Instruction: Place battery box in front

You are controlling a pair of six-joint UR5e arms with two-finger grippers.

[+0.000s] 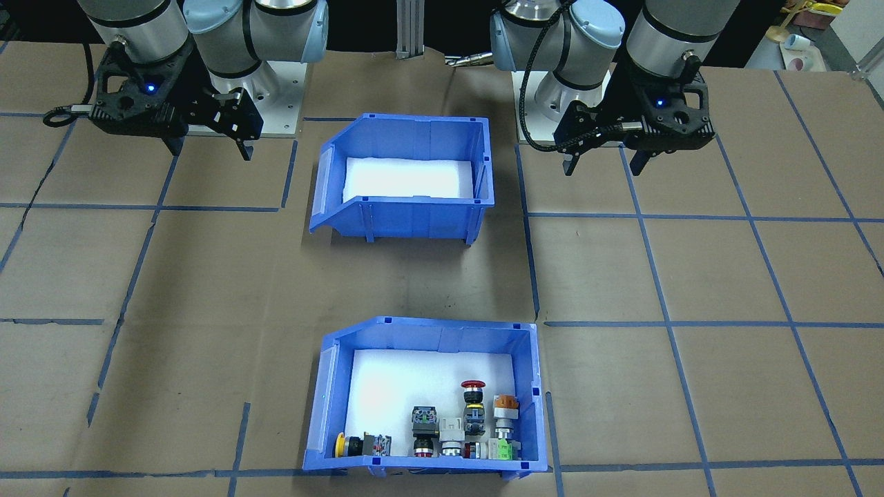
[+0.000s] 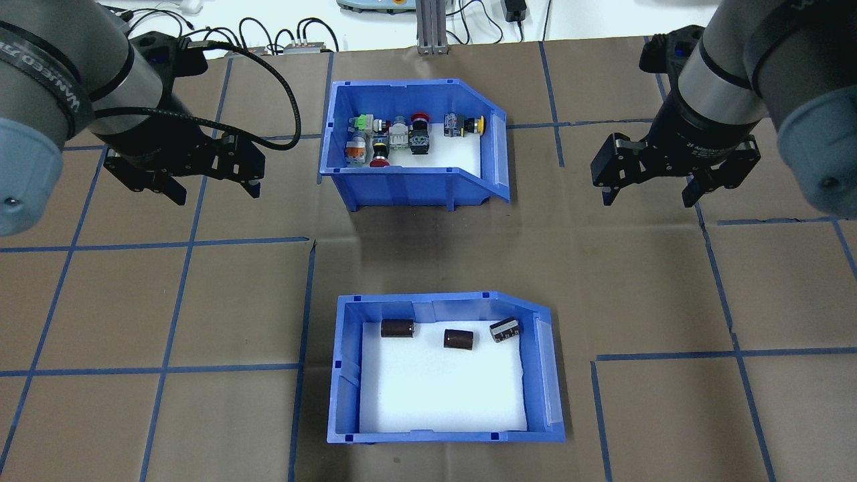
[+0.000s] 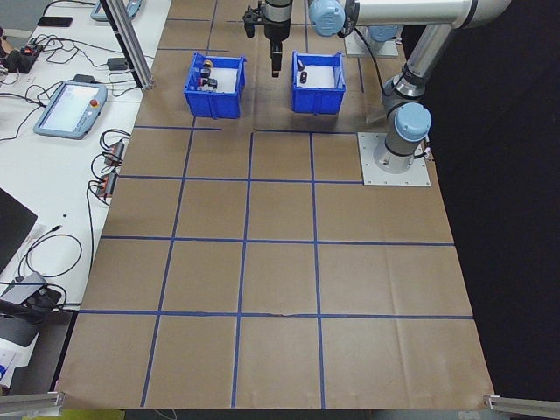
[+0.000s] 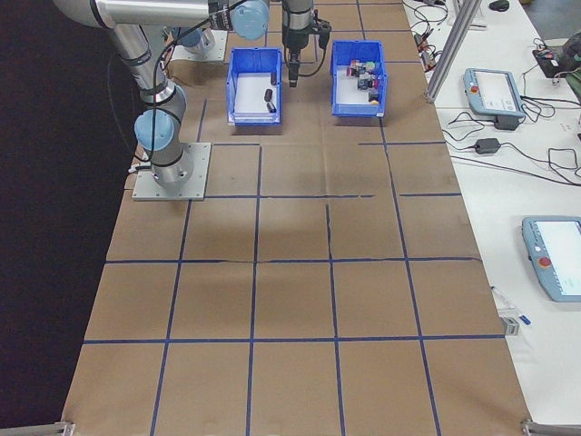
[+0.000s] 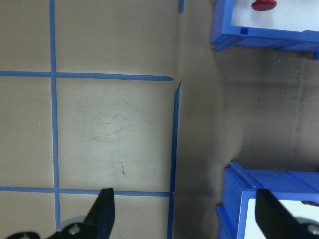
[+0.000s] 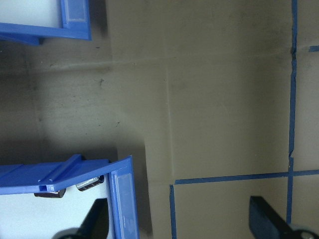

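1. While both arms hang above the brown paper-covered table [image 2: 201,301], we see the blue plastic sloped-front battery box [image 2: 445,434], lined with white foam, at the lower centre of the overhead frame, with three dark brown cylindrical batteries [image 2: 459,339] lying along its upper edge.
2. We find the matching blue plastic bin of coloured push-button switches [image 2: 402,191] at the upper centre of that frame, well apart from the battery box.
3. Our left gripper [image 2: 209,191] hovers at the upper left and our right gripper [image 2: 653,199] at the upper right; each has its jaws spread and grasps nothing.
4. We judge the task not yet started: neither gripper touches the battery box, so reaching, grasping, carrying and setting down all remain.
5. We can read only partial lettering on the arm bodies and cannot make it out reliably; the bins' label strips look blank.
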